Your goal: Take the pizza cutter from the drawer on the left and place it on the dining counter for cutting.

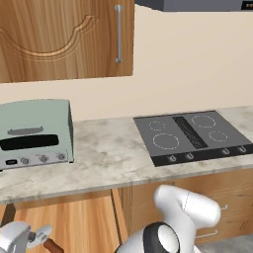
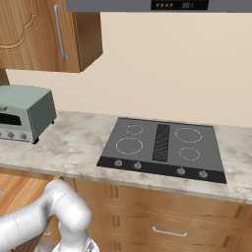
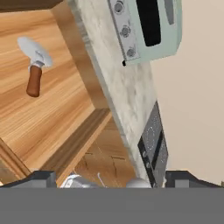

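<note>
Claw [image 3: 109, 177] low over the open drawer [image 3: 52, 127], jaws spread wide apart, nothing between them. Fingertips [image 3: 37, 178] dark at the near edge of the hand view. Pizza cutter [image 3: 35, 65] flat on the light wood floor of the drawer, well apart from the claw, wheel away from the reddish-brown handle. Seen in the left base view at the lower left, beside the white hand. Worktop [image 1: 113, 158] above, toaster oven [image 1: 34, 133] at left, black cooktop [image 1: 192, 136] at right.

The white arm bends low to the robot's left – elbow folded – and the gripper [image 3: 111, 177] hangs with jaws wide apart (nothing between them).
</note>
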